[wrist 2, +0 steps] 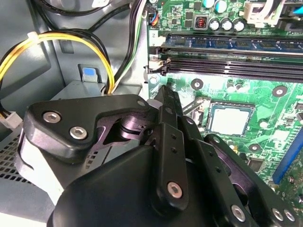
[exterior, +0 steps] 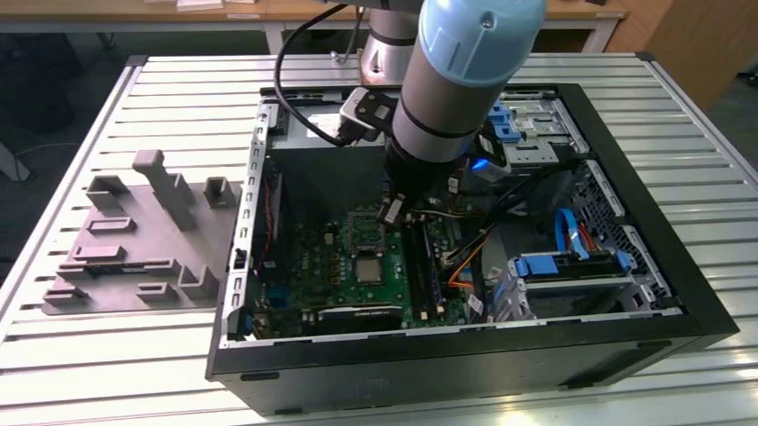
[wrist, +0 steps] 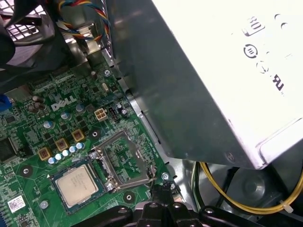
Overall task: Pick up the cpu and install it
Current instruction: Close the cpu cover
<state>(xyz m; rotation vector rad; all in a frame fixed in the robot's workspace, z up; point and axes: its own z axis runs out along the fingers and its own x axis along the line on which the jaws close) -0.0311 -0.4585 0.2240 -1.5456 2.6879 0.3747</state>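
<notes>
The small square silvery cpu point(wrist: 75, 185) with its green rim lies flat at the green motherboard's point(wrist: 28, 189) middle, beside the open metal socket frame point(wrist: 120, 161). The black gripper point(wrist 2: 166, 94), tips together and empty, hangs nearby. Light, stiff and fragile: probably best pinched by 2 opposite edges.

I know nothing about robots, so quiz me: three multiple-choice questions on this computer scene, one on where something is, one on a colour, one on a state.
1. Where is the cpu?
A. seated in its socket on the motherboard
B. on the table outside the case
C. held in the gripper

2. What colour is the motherboard?
A. red
B. green
C. white

3. The socket's metal frame is:
A. shut over the cpu
B. gone
C. swung open

Answers: 1 A, the cpu lies flat in the board, apart from the gripper. 2 B, both wrist views show green. 3 C, the frame stands beside the cpu's uncovered top.
</notes>
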